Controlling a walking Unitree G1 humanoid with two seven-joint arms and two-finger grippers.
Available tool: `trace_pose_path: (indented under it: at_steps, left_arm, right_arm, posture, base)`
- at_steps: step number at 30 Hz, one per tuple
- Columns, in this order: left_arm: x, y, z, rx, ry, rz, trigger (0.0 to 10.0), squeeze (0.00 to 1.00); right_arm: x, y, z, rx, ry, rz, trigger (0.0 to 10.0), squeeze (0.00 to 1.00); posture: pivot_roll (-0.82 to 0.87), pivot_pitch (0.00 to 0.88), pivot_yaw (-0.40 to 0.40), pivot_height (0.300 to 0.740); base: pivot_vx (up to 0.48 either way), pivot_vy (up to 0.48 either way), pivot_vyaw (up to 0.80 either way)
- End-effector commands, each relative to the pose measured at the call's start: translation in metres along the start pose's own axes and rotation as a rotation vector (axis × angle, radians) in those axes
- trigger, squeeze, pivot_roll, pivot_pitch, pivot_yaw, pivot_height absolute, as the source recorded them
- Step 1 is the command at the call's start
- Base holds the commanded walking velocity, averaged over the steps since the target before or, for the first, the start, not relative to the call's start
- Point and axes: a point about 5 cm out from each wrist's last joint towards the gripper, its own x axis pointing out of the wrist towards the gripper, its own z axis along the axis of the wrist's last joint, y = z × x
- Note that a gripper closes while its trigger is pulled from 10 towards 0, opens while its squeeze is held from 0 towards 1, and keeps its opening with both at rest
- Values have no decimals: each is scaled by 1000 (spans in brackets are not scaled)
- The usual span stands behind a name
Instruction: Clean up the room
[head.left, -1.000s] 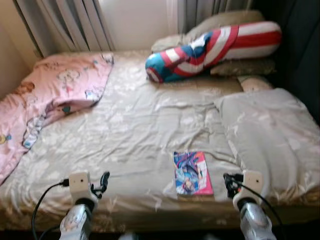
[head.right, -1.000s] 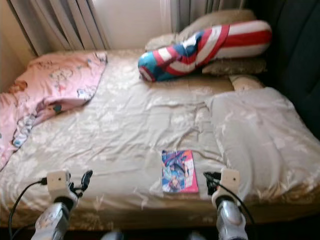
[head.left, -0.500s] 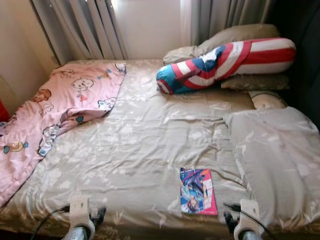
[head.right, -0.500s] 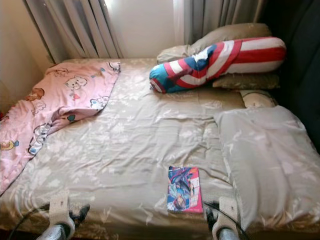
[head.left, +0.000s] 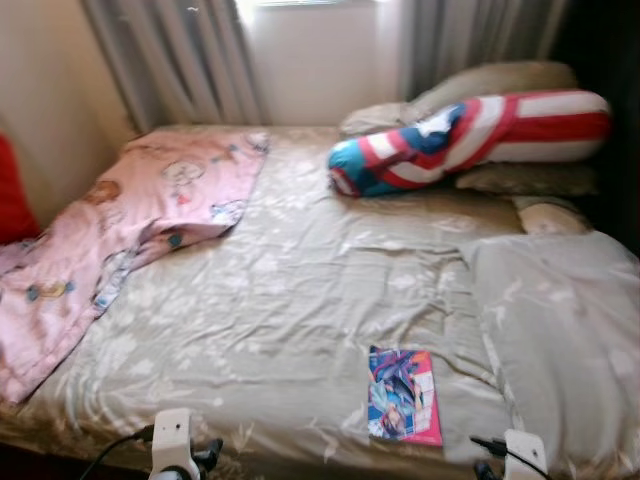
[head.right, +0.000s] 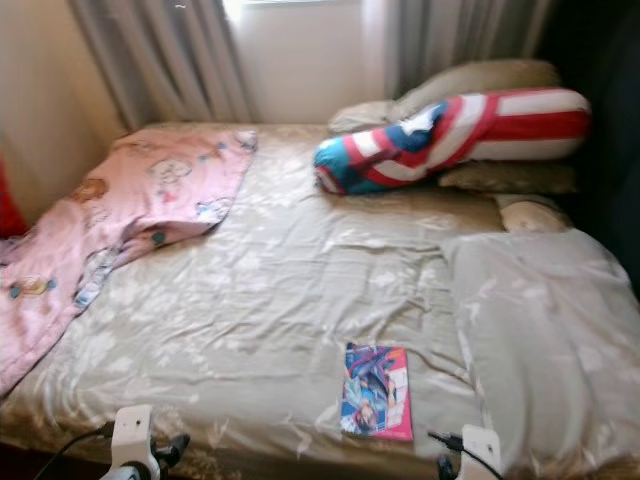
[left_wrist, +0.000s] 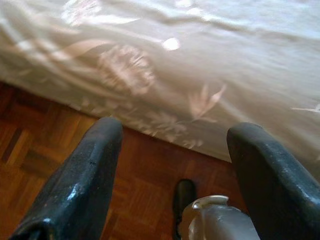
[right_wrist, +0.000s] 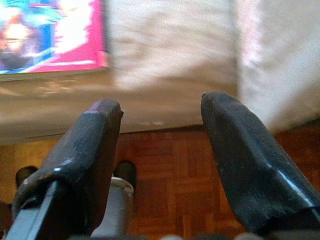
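Observation:
A colourful pink-edged book lies flat on the beige bed sheet, near the bed's front edge. A pink cartoon blanket is rumpled over the left side of the bed. A red, white and blue striped bolster rests at the head. My left gripper is open, low before the bed's front edge, over the floor. My right gripper is also open with nothing between its fingers, just below and right of the book.
A grey folded duvet covers the bed's right side. Beige pillows lie behind the bolster. Curtains hang behind the bed, and something red sits at the far left. Brown parquet floor runs under the bed edge.
The whole picture has shifted, so the camera moved. Both grippers sit lower in the picture, at its bottom edge. The red thing has come into sight at the left.

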Motion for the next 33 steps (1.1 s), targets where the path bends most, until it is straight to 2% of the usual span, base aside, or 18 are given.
trace_pose_path:
  at_steps: [1,6,12,23,26,29,33]
  left_arm:
    - [-2,6,-7,28,30,20,10000,0]
    - [-6,10,-18,21,68,37,10000,0]
    - [-9,12,-25,12,89,47,10000,0]
    - [-11,16,-30,22,120,54,10000,0]
    - [-11,17,-30,21,122,57,10000,0]
    - [-11,18,-31,17,125,62,10000,0]
    - [-11,17,-31,15,129,63,10000,0]
  right_arm:
    - [0,7,-6,-18,29,21,10000,0]
    - [-2,7,-15,-28,61,22,10000,0]
    - [-3,5,-15,-30,63,24,10000,0]
    - [-5,0,-21,-8,70,24,10000,0]
    - [-5,2,-24,-14,73,30,10000,0]
    - [-6,9,-28,-13,77,38,10000,0]
    - [-6,11,-29,-9,78,40,10000,0]
  posture:
    - [-37,0,51,716]
    - [-30,0,45,716]
    - [-26,0,43,716]
    - [-19,0,45,716]
    - [-13,0,43,716]
    - [-11,0,42,716]
    - [-12,0,44,716]
  base:
    - [0,0,800]
    - [0,0,800]
    - [0,0,800]
    - [0,0,0]
    - [0,-94,0]
    - [0,285,0]
    - [0,282,0]
